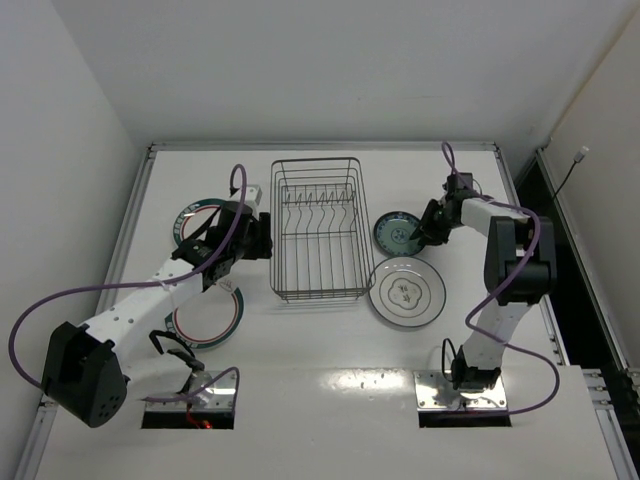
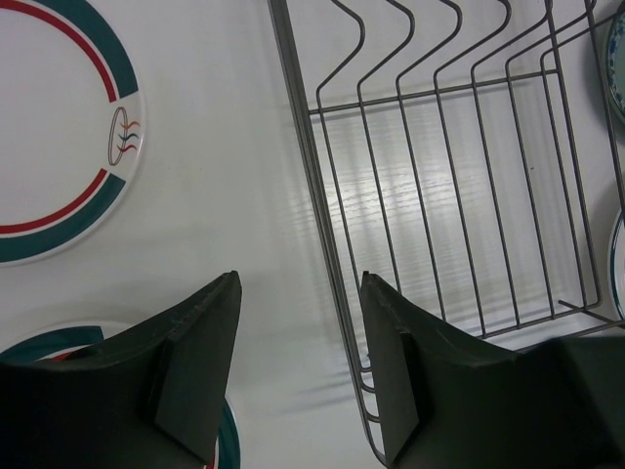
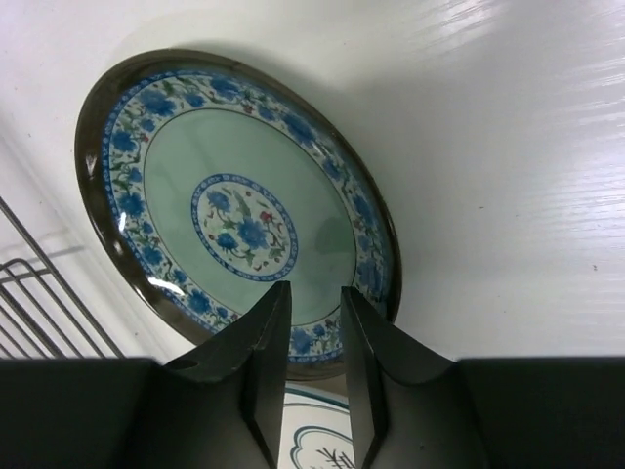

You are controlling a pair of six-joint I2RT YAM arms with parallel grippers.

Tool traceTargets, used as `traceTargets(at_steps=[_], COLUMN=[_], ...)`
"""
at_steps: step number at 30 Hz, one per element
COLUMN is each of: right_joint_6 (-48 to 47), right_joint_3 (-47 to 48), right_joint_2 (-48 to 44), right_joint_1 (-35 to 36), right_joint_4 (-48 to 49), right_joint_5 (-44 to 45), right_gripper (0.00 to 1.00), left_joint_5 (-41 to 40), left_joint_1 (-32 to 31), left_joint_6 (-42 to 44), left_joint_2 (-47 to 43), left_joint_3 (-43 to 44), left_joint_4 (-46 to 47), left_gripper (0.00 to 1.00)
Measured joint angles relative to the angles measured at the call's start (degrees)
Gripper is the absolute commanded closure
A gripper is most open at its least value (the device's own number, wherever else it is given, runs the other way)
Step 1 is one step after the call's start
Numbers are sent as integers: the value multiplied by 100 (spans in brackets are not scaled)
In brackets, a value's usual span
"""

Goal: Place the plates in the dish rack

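The dish rack (image 1: 315, 230) stands mid-table with nothing in it. Two white plates with green-and-red rims lie left of it, one at the back (image 1: 195, 220) and one nearer (image 1: 210, 320). The blue-patterned plate (image 1: 397, 233) and the larger grey-rimmed plate (image 1: 406, 292) lie flat to its right. My left gripper (image 1: 262, 238) is open and empty, and its jaws are just left of the rack's left rim wire (image 2: 306, 147). My right gripper (image 3: 314, 288) is open by a narrow gap and hovers over the near rim of the blue plate (image 3: 234, 186).
The table has raised edges at the back and sides. The rack's upright prongs (image 1: 313, 195) stand in its far half. A purple cable loops above the left arm (image 1: 238, 185). The grey-rimmed plate (image 3: 317, 440) lies right beside the blue one.
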Motion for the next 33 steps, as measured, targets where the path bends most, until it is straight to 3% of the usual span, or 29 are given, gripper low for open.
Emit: traceTargets(at_steps=[3, 12, 26, 33], right_joint_6=[-2, -20, -33, -17], right_joint_3=[-20, -20, -87, 17], right_joint_2=[-81, -1130, -221, 177], right_joint_1=[0, -70, -308, -299], right_joint_4=[15, 9, -151, -149], right_joint_5=[52, 308, 212, -94], right_gripper=[63, 62, 57, 71], left_joint_5=[0, 0, 0, 11], left_joint_1=[0, 0, 0, 0], left_joint_6=[0, 0, 0, 0], left_joint_2=[0, 2, 4, 4], left_joint_3=[0, 0, 0, 0], left_joint_4=[20, 26, 26, 26], left_gripper=[51, 51, 51, 51])
